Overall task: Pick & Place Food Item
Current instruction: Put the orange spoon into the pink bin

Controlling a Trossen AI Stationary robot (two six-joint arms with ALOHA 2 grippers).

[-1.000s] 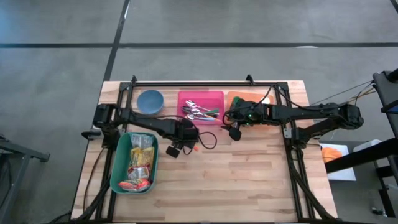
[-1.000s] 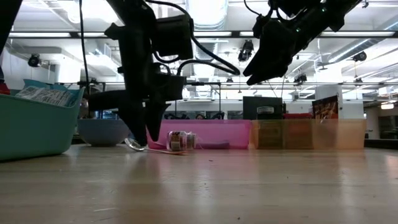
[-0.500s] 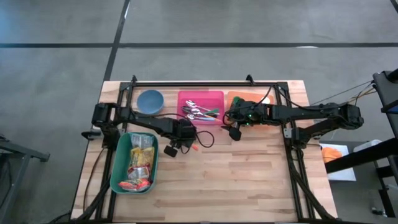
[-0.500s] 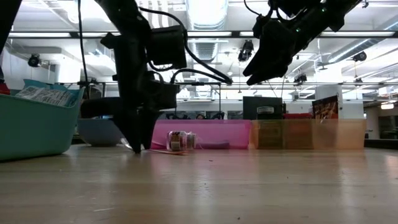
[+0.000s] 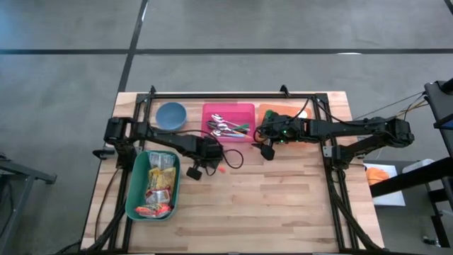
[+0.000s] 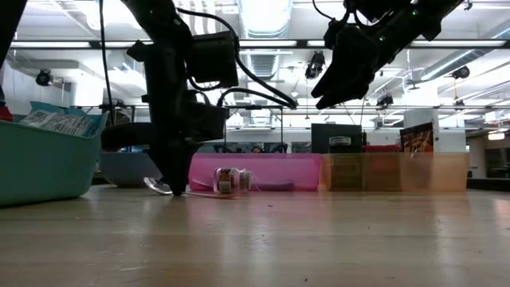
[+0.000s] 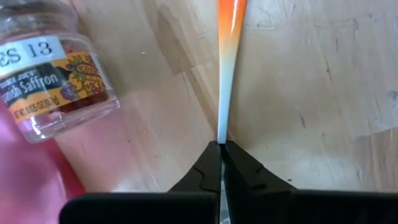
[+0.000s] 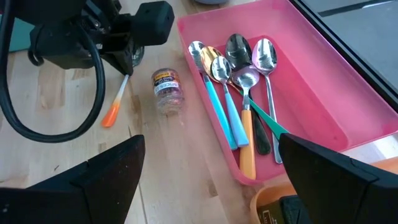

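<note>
My left gripper (image 7: 222, 149) points down at the table in front of the pink tray (image 5: 242, 109), shut on a utensil with a white-to-orange handle (image 7: 229, 56). The orange end (image 8: 111, 117) lies on the wood. A spoon-like bowl end (image 6: 156, 185) shows beside the fingers in the low view. A small saffron jar (image 7: 56, 81) lies on its side next to it, touched by no gripper. My right gripper (image 8: 211, 180) hangs open above the table near the tray's right end. My left gripper pinches the utensil's handle at its white stretch (image 7: 222, 132) between its two fingers. The fingers come from above, pointing down, and stand across the handle. The utensil lies flat on the table, its orange end (image 7: 231, 12) stretching away from the fingers.
The pink tray holds several spoons (image 8: 242, 74). A blue bowl (image 5: 170, 115) stands at the far left, an orange container (image 5: 272, 110) right of the tray. A teal basket (image 5: 133, 191) with snack packets (image 5: 160, 185) sits near the left edge. Bare wood fills the near half.
My left gripper has sunk a little onto the table and shut its fingers, taking hold of the utensil's handle. The jar has stayed where it was.
</note>
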